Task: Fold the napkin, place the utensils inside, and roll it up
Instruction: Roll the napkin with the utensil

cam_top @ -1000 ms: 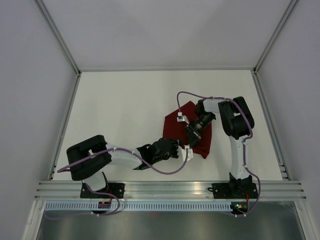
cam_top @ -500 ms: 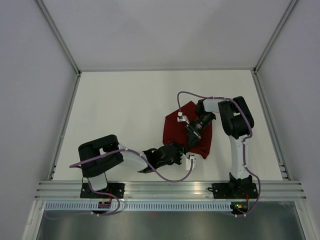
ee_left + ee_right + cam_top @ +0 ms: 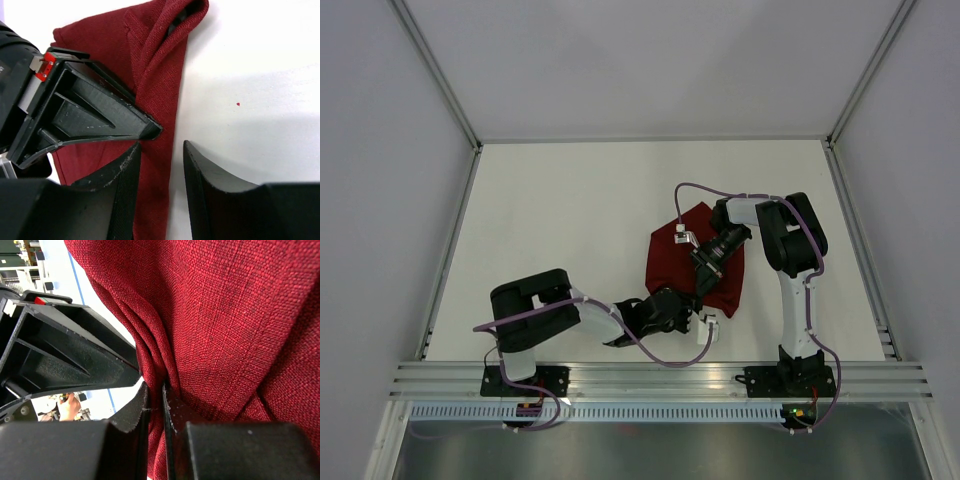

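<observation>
The dark red napkin [image 3: 667,264] lies bunched on the white table, right of centre. My right gripper [image 3: 700,282] is shut on a fold of it; in the right wrist view the cloth [image 3: 240,315] is pinched between the jaws [image 3: 155,396]. My left gripper [image 3: 700,312] is open at the napkin's near edge. In the left wrist view [image 3: 161,150] its jaws straddle the edge of the cloth [image 3: 155,65], one finger [image 3: 125,175] over the cloth and the other [image 3: 200,175] over bare table. No utensils are in view.
The right gripper's black finger [image 3: 100,115] lies just beyond my left jaws, almost touching them. White walls with metal rails [image 3: 450,110] enclose the table. A metal rail [image 3: 660,380] runs along the near edge by the arm bases.
My left arm has swung right and nearer, bringing its gripper to the napkin's near edge. The right gripper and the napkin have stayed in place.
</observation>
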`<state>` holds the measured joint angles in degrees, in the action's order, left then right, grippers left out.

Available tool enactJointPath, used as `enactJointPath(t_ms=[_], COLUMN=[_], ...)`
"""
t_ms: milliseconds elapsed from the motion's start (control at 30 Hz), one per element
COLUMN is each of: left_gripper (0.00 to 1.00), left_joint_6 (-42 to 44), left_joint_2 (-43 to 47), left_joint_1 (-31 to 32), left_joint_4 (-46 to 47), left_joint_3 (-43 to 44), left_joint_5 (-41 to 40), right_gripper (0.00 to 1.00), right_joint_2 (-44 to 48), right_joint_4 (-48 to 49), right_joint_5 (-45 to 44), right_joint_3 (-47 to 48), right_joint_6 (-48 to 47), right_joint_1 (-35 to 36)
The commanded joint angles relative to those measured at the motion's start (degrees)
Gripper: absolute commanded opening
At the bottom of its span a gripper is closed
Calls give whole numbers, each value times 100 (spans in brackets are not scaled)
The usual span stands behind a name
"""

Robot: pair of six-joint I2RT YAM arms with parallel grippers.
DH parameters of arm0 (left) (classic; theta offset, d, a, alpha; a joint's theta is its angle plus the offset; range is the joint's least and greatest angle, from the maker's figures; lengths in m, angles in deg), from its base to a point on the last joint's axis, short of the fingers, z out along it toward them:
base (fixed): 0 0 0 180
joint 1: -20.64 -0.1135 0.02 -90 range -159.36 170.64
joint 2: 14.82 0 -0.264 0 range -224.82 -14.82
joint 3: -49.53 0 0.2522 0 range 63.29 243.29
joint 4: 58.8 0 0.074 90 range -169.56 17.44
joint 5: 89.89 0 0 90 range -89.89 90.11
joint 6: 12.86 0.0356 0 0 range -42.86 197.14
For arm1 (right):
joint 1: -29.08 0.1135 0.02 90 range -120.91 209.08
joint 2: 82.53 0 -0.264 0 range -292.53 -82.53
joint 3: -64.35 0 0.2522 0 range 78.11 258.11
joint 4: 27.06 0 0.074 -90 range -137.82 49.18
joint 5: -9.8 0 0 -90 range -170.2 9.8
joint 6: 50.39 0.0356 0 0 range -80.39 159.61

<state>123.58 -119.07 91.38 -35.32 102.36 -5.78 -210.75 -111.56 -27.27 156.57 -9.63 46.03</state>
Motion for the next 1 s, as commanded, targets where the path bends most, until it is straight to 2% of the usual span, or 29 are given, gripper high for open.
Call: enactJointPath(t_ms=[0,167,333,500,633,967], left_gripper=[45,43,32,34,33,7], left_joint_6=[85,-3,-169,-249,-302,-618], left_joint_2=[-139,-184,-193,-227,-359,-693], left_joint_1=[-16,-139,-262,-324,-333,-421], left_joint_4=[100,-189,-638,-1243,-1771,-3256], left_joint_3=[145,206,365,470,689,1515], left_joint_5=[141,299,518,896,1107,1626], right_gripper=[0,0,1,0,0,0], right_joint_2=[-300,-291,-300,-343,-361,-379], right_joint_4=[869,851,834,799,772,684], right_joint_5=[-1039,-1056,-1039,-1030,-1021,-995], right_joint_3=[-32,-32,-14,29,56,187], right_joint_6=[-306,-315,-306,-324,-341,-350], right_joint_1=[-60,-69,-69,-78,-78,-78])
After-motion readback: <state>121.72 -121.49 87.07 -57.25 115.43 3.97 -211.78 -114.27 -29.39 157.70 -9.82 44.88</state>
